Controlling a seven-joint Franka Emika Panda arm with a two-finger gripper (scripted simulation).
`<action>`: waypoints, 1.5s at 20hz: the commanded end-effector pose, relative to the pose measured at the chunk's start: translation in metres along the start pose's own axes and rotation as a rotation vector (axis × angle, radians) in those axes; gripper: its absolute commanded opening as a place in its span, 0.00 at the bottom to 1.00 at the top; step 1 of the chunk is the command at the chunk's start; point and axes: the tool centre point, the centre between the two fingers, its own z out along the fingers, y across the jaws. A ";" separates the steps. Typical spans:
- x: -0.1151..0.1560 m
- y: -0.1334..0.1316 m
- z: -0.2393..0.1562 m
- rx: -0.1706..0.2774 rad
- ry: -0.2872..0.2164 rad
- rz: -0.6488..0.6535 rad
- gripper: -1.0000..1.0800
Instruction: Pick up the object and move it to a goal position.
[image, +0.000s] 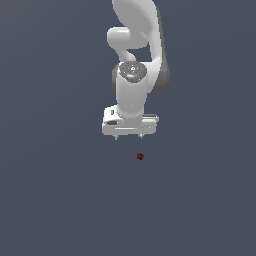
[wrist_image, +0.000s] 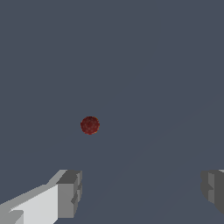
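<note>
1. The white two-fingered robot gripper (image: 128, 136) hangs pointing straight down from the white jointed arm (image: 135, 40), its jaws spread wide and holding nothing; that stance suits, I judge, a descent onto something small from above.
2. The tiny dark red roundish lump (image: 140, 156) lies on the flat dark grey-blue ground (image: 55, 200), apart from the gripper; in the exterior view it sits just below the gripper and slightly toward the exterior view's right, roughly under the finger on that side rather than under the middle.
3. The wrist view shows the same lump (wrist_image: 90, 125) clear of both grey fingertips (wrist_image: 70, 192), not between them; so the gripper likely needs a sideways correction before it closes.
4. One fingertip is cut off at the wrist view's edge; the arm's upper part runs out of the exterior view.
5. No goal marker is visible anywhere; the gripper's height above the ground is hard to judge, since the ground is featureless and casts no clear shadow.
</note>
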 end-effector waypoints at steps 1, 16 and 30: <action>0.000 0.000 0.000 0.000 0.000 0.000 0.96; 0.005 -0.014 0.001 0.022 0.011 -0.036 0.96; 0.019 -0.048 0.071 0.030 0.013 0.037 0.96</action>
